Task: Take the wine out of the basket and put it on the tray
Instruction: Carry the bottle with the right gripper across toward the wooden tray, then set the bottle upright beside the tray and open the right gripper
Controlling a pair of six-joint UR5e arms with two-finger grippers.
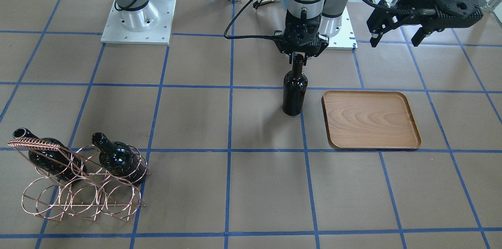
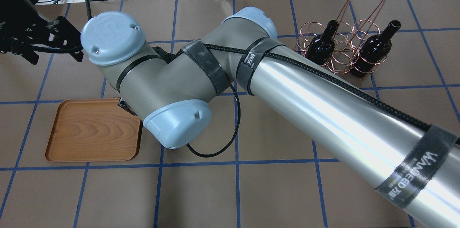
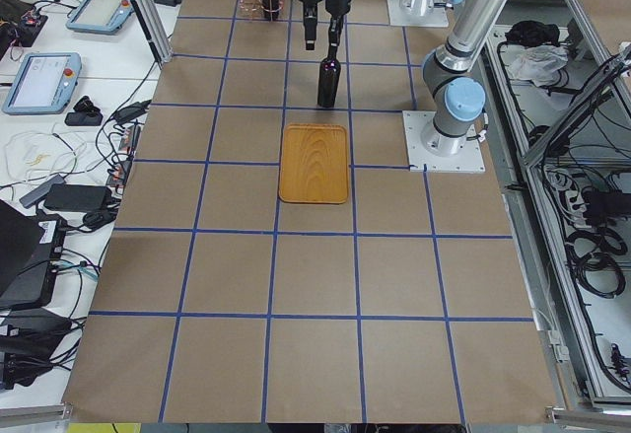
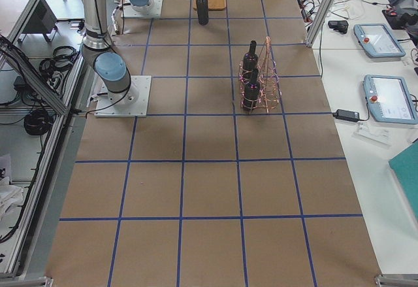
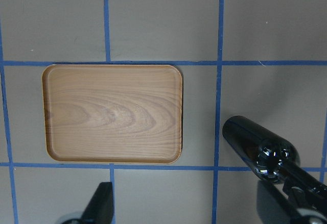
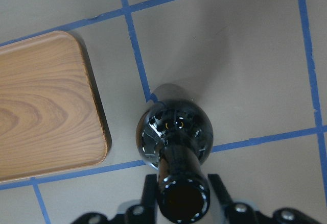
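Brown gridded table [image 1: 255, 186] carries tray [image 1: 408, 145], basket [image 1: 82, 202], upright wine [image 1: 295, 94].

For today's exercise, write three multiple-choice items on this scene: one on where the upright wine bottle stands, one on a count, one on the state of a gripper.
1. Where does the upright wine bottle stand?
A. on the tray
B. on the table beside the tray
C. in the basket

2. How many bottles lie in the basket?
A. one
B. two
C. three

3. What is the left gripper doing?
A. hanging open and empty
B. gripping the tray
C. holding a bottle

Answers: 1 B, the tray is bare and the bottle's base is on the table. 2 B, two dark bottles rest in the wire rings. 3 A, its fingers are spread with nothing between them, while the right gripper is at the bottle's neck.
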